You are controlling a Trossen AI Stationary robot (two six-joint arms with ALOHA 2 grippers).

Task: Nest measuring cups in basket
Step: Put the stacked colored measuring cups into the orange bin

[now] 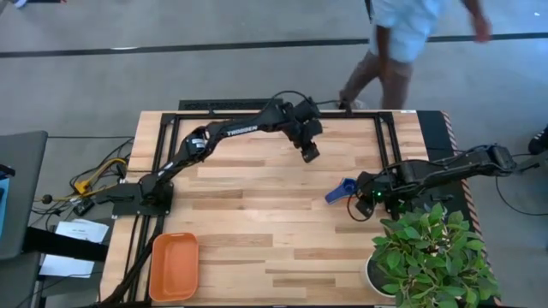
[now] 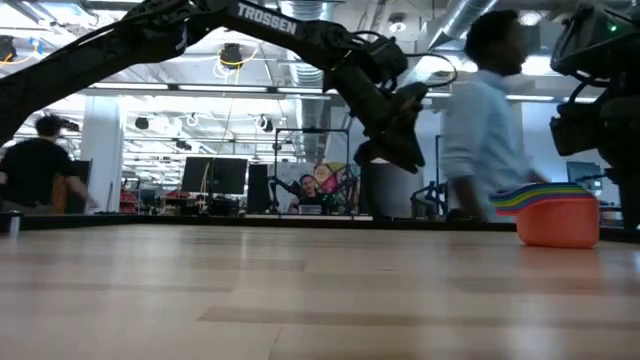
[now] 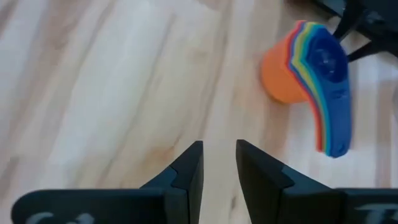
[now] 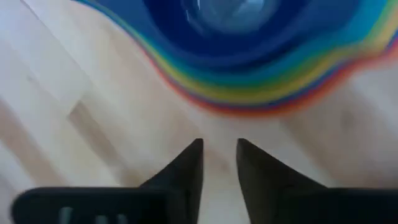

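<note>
Just ahead of our right gripper (image 4: 219, 163), whose fingers stand slightly apart and hold nothing, sits the nested stack of measuring cups (image 4: 249, 56) on the bare table (image 1: 257, 214), handles pointing towards the left arm. Farther off, our left gripper (image 3: 217, 165) hovers raised, narrowly parted, empty. The basket (image 1: 174, 267) lies well apart, beyond both.

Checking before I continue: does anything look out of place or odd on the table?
No. The nested measuring cups sit on the bare table by the right gripper, while the basket lies empty at the opposite near corner. The stack itself looks tidy and upright; nothing looks spilled or damaged.
</note>
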